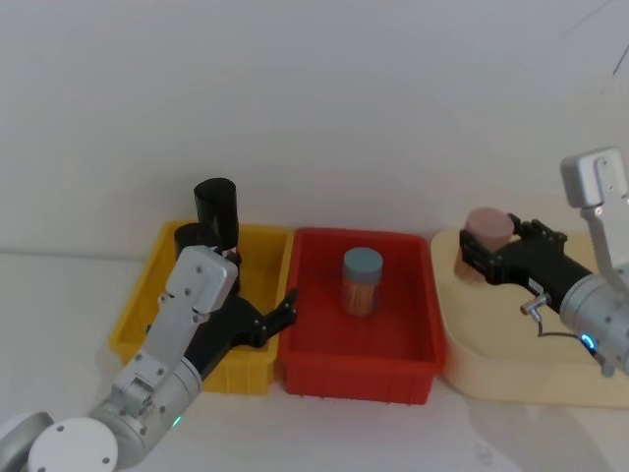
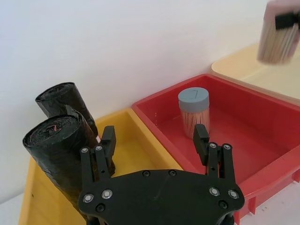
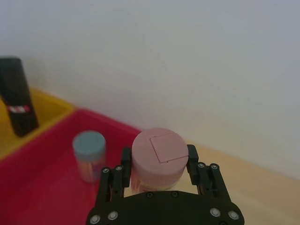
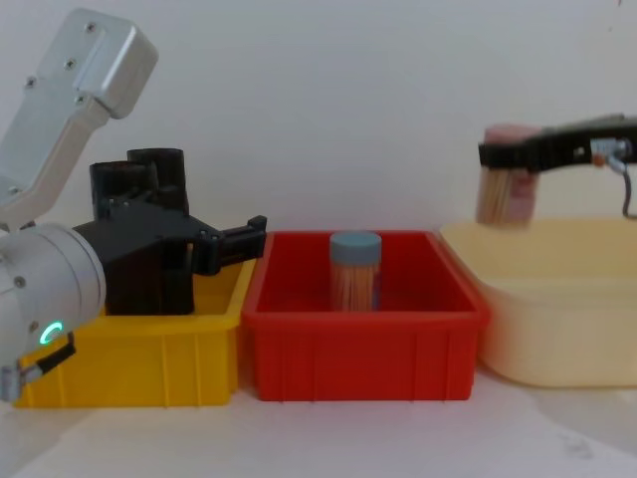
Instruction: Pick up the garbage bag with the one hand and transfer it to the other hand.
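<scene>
Two black rolls stand in the yellow bin (image 1: 133, 324). The garbage bag (image 2: 54, 150) is the nearer one, largely hidden behind my left arm in the head view (image 1: 189, 236). The roll behind it (image 1: 216, 206) carries a red-and-white sticker (image 3: 18, 108). My left gripper (image 2: 154, 140), on the arm with the green light, hangs open over the bin's right side, one finger (image 2: 108, 140) just beside the garbage bag, nothing between its fingers. My right gripper (image 1: 486, 251), on the arm with the blue light, is shut on a pink-lidded jar (image 3: 159, 147) above the cream tray.
A red bin (image 1: 324, 379) in the middle holds an upright blue-lidded jar (image 1: 362, 280). The cream tray (image 1: 511, 374) lies at the right. A white wall runs close behind the bins.
</scene>
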`<action>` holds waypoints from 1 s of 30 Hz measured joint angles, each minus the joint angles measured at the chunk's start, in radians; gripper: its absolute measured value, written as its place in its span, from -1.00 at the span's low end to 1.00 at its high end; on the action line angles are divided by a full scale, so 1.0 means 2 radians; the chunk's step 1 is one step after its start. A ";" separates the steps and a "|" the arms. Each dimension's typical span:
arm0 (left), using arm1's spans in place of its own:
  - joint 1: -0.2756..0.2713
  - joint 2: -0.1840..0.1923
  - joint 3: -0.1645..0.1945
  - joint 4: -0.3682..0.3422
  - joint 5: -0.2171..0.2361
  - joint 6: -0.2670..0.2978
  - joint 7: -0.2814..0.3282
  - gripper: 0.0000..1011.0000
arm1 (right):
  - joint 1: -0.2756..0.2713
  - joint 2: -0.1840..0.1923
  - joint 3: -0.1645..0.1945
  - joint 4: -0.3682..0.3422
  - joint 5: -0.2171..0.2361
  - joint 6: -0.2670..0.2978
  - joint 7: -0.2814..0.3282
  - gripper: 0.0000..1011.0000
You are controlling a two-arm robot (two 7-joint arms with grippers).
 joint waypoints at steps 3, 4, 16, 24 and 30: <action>0.000 0.000 0.000 0.000 0.000 0.000 0.000 0.98 | 0.000 0.000 -0.004 0.012 -0.010 0.005 -0.009 0.35; 0.000 0.000 0.000 0.000 0.000 0.000 0.000 0.98 | 0.000 -0.001 -0.005 0.015 -0.012 0.006 -0.012 0.35; 0.000 0.000 0.000 0.000 0.000 0.000 0.000 0.98 | 0.005 -0.007 -0.015 0.047 -0.042 0.007 -0.040 0.50; 0.000 0.000 0.000 0.000 0.000 0.000 0.000 0.98 | 0.007 -0.009 -0.018 0.058 -0.052 0.007 -0.049 0.94; 0.000 0.000 0.000 0.000 0.000 0.000 0.000 0.98 | 0.008 -0.010 -0.019 0.061 -0.055 0.007 -0.052 0.99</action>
